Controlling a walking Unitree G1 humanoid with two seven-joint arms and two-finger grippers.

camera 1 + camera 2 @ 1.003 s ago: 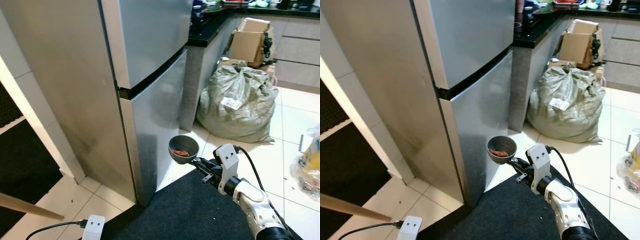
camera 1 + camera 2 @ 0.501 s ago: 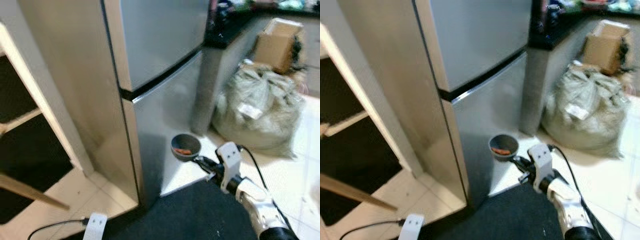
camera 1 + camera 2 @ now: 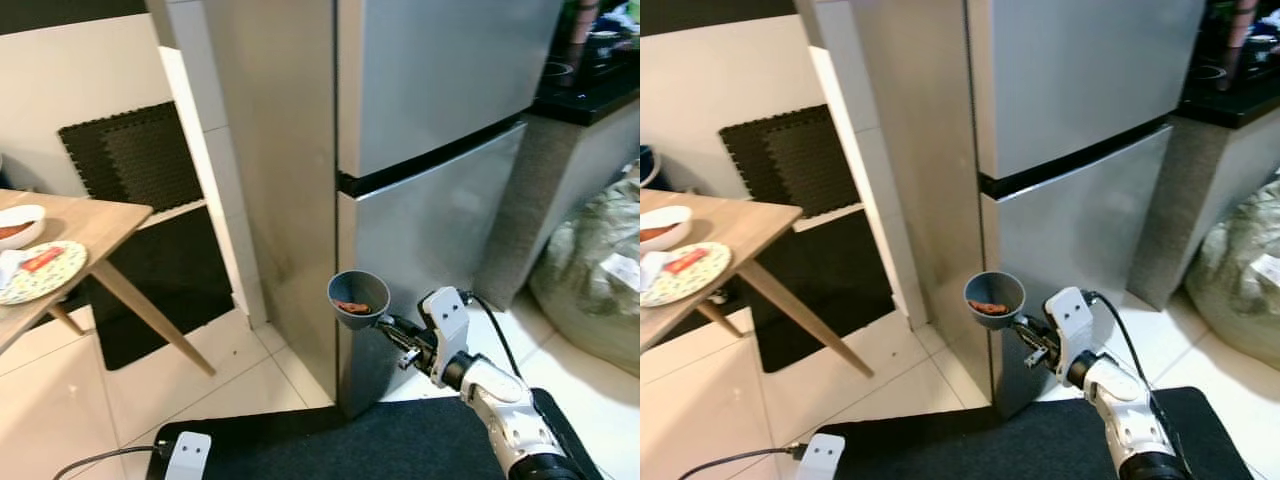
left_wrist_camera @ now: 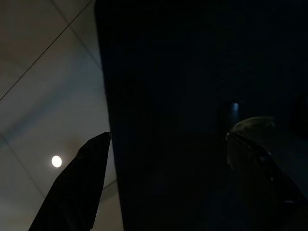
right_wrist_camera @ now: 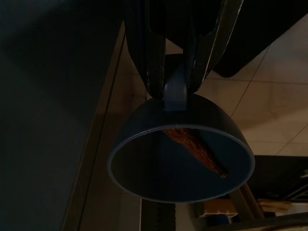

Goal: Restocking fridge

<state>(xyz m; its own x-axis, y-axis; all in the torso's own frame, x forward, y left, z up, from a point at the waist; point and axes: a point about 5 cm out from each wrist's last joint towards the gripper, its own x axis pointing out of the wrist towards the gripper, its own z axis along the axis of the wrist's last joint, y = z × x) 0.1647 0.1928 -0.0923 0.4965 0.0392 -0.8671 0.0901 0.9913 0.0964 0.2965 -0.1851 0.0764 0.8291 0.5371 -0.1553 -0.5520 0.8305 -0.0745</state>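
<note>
The tall silver fridge (image 3: 430,110) stands straight ahead with both doors closed. In front of its lower door my right gripper (image 3: 388,326) is shut on the short handle of a small grey bowl (image 3: 358,298). The bowl is held level, close to the fridge's front corner. A reddish-brown strip of food (image 5: 192,144) lies inside the bowl (image 5: 180,163). My left gripper (image 4: 168,139) hangs low in the dark over the mat and a floor tile, with its fingers (image 4: 82,183) spread open and nothing between them.
A wooden table (image 3: 90,225) at the left carries a patterned plate (image 3: 35,272) and a white bowl (image 3: 18,222). A black mat (image 3: 380,445) lies underfoot, with the white camera mount of my left arm and its cable (image 3: 187,455) above it. A grey sack (image 3: 600,280) and a dark counter (image 3: 590,95) are to the right.
The camera has swung left, bringing the table into view and pushing the sack to the right edge. The bowl stays in my right gripper, still level.
</note>
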